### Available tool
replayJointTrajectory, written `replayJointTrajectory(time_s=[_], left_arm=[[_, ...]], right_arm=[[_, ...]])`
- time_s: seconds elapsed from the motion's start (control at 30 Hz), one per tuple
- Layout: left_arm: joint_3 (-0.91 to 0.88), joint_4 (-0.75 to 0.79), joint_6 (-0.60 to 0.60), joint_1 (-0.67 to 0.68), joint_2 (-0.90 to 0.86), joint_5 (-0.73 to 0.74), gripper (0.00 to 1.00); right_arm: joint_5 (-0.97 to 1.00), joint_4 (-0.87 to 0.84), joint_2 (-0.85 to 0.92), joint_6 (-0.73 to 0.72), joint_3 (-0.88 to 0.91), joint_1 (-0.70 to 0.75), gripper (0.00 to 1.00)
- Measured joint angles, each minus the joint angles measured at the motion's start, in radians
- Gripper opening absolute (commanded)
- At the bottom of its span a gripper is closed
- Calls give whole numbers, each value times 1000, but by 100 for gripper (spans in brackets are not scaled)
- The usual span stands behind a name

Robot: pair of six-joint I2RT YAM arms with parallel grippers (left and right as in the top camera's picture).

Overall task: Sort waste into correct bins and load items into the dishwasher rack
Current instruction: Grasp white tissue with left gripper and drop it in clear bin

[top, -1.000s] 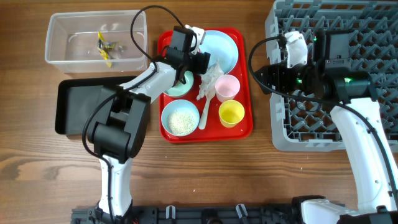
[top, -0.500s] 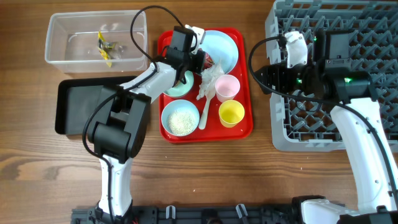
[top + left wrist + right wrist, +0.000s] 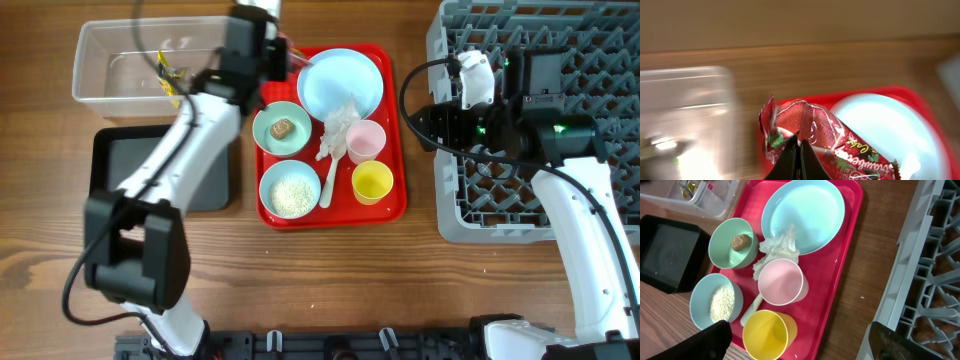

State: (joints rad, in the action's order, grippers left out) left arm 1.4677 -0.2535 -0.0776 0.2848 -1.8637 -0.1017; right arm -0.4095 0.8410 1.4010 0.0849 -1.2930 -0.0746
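My left gripper (image 3: 800,159) is shut on a red snack wrapper (image 3: 832,132) and holds it above the back left corner of the red tray (image 3: 396,150), beside the clear tub (image 3: 110,50). On the tray a pale blue plate (image 3: 340,82) bears part of a crumpled white tissue (image 3: 340,124). A bowl (image 3: 282,128) holds a brown food piece (image 3: 741,241); another bowl (image 3: 290,188) holds white grains. A pink cup (image 3: 782,282), a yellow cup (image 3: 769,332) and a white spoon (image 3: 329,182) sit there too. My right gripper (image 3: 800,337) hangs open between tray and dishwasher rack (image 3: 540,200).
A yellow wrapper (image 3: 167,76) lies in the clear tub. The black tray (image 3: 120,170) sits in front of the tub, left of the red tray. The left arm stretches over the black tray. Bare wood shows along the table's front.
The left gripper closed on the red wrapper on the tray, then lifted it back and left toward the clear tub. The right arm has not moved.
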Motion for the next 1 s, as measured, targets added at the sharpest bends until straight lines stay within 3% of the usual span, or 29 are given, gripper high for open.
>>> replayJointTrajectory(time_s=[0.13,0.17,0.2,0.23,0.47,0.57,0.67,0.77,0.87,1.0], left_arm=[[0,-54,-18,-239,11,-55,4],[0,-55,-24,-301,11,-51,28],[0,-58,-30,-343,11,-47,92],[0,-59,-34,-370,11,-42,100],[0,-107,-47,-371,11,-6,97],[0,-178,89,-293,22,201,97],[0,-264,285,-94,29,386,97],[0,-303,407,33,27,416,96],[0,-304,484,118,-11,389,88],[0,-341,521,151,-91,380,81]], right_arm=[[0,9,0,0,0,0,91],[0,11,0,0,0,0,91],[0,11,0,0,0,0,90],[0,11,0,0,0,0,90],[0,45,0,0,0,0,91],[0,56,0,0,0,0,90],[0,76,0,0,0,0,90],[0,77,1,0,0,0,91],[0,81,1,0,0,0,90],[0,86,1,0,0,0,90]])
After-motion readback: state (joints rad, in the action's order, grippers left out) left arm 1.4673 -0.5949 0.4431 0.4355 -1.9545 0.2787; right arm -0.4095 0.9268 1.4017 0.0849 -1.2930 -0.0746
